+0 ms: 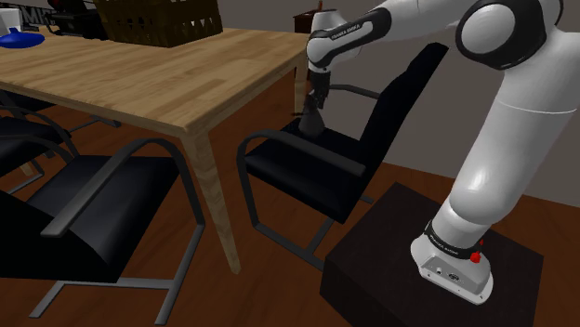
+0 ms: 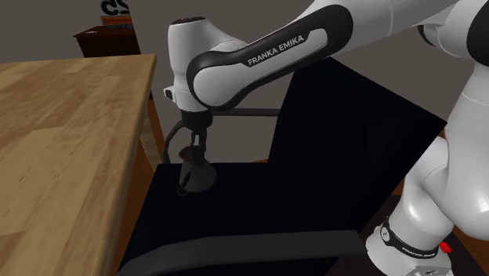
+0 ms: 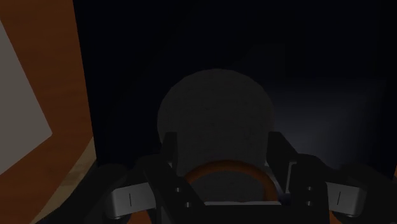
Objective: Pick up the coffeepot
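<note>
A dark grey, cone-shaped coffeepot (image 1: pixel 310 122) stands on the black seat of a chair (image 1: pixel 307 165) next to the table's corner. From straight above, my gripper (image 1: pixel 317 100) reaches down over the pot's top. In the second exterior view the gripper (image 2: pixel 192 146) has its black fingers around the narrow neck of the coffeepot (image 2: pixel 197 175), whose base is at the chair seat (image 2: pixel 235 216). In the wrist view the gripper (image 3: pixel 222 145) clasps the coffeepot (image 3: pixel 216 118) from both sides, with an orange-rimmed opening between the fingers.
A wooden table (image 1: pixel 139 79) stands close beside the chair, its leg (image 1: pixel 212 186) near the seat. On the table are a dark basket (image 1: pixel 158 20) and a blue object (image 1: pixel 19 39). More black chairs (image 1: pixel 84 218) stand at the shoulder view's left. The chair's backrest (image 2: pixel 353 141) rises behind the pot.
</note>
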Robot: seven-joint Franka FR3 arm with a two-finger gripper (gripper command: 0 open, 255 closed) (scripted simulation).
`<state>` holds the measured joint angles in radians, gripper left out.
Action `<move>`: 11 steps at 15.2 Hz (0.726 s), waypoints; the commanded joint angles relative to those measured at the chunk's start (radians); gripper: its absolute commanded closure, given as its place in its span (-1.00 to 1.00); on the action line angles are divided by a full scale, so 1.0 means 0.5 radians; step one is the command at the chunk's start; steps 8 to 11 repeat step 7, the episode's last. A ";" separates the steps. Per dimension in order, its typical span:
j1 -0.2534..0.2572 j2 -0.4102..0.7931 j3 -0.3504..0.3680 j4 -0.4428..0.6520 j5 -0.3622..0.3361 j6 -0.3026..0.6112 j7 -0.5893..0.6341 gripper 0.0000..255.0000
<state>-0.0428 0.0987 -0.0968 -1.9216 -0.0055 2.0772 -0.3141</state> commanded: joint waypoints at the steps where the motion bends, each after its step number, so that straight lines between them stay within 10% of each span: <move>1: 0.000 -0.021 0.000 0.028 -0.002 -0.047 0.001 1.00; 11: 0.001 -0.046 0.000 0.109 -0.004 -0.153 0.001 1.00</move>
